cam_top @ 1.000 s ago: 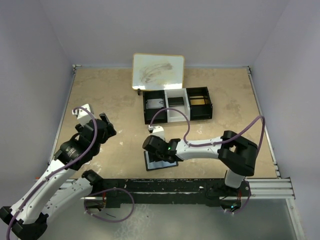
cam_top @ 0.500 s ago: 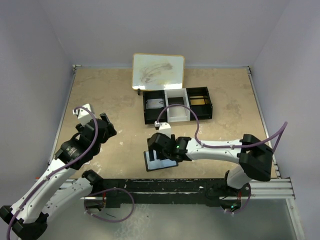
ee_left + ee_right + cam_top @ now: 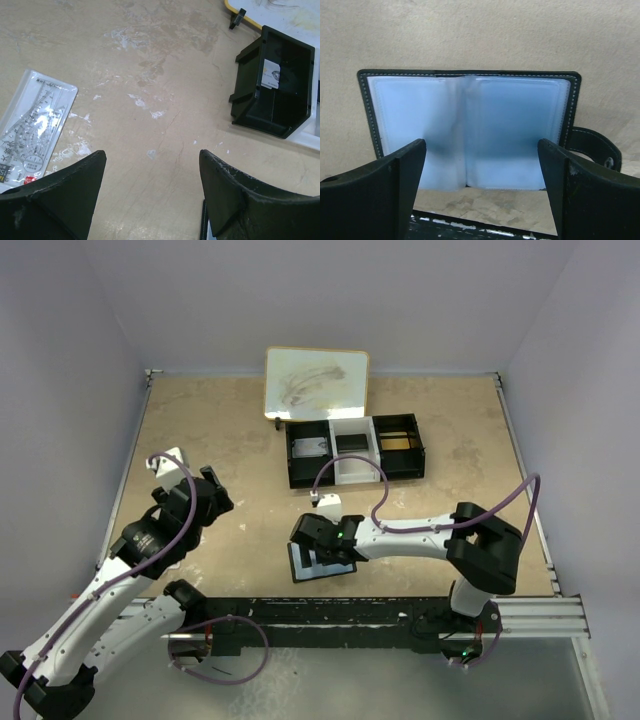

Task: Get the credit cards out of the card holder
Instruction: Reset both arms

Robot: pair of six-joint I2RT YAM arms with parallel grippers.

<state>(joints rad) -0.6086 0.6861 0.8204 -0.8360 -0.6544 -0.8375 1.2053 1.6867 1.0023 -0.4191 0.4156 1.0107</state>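
From above, the right gripper (image 3: 320, 552) covers most of the card holder (image 3: 470, 125); what its cloudy pockets contain cannot be told

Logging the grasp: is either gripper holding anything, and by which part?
Nothing is held. The right gripper stands open over the spread black leather card holder; the left gripper is open too.

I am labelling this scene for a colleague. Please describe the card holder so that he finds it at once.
On the tan table, near its front edge, the card holder lies open under the right pincer. It is thin, black-edged with pale blue pockets and a snap tab, unlike the bigger black tray farther back, which has deep compartments.
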